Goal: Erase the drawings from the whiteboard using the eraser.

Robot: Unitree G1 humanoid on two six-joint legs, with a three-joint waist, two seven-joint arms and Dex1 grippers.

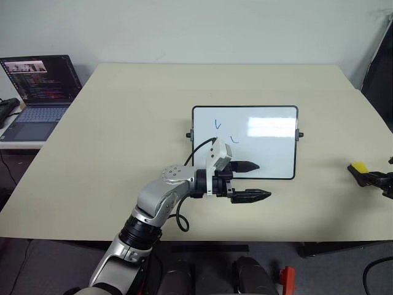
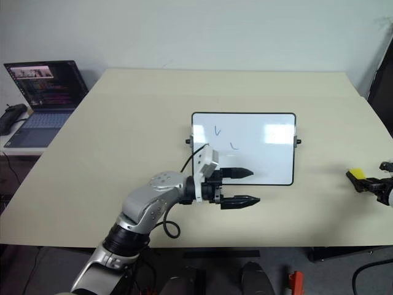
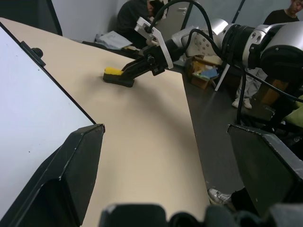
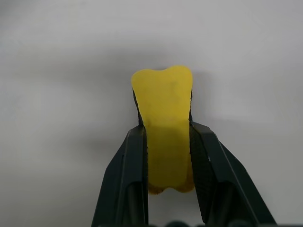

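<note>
The whiteboard (image 1: 264,138) lies flat in the middle of the cream table (image 1: 123,123). Two small blue drawings (image 1: 217,124) sit in its far-left part. My left gripper (image 1: 264,180) hovers open at the board's front edge, pointing right, with one finger over the board's lower edge and the other over the table in front of it. Far to the right, near the table's side edge, the yellow eraser (image 1: 358,166) rests low at the table. My right gripper (image 4: 165,127) is shut on the eraser (image 4: 163,99), whose sides bulge out past the pinching fingers (image 4: 128,161).
An open laptop (image 1: 40,86) stands on a side desk to the left of the table. In the left wrist view, seated people (image 3: 137,14) and boxes (image 3: 206,73) show beyond the table's right edge. A small red object (image 1: 287,276) lies on the floor in front.
</note>
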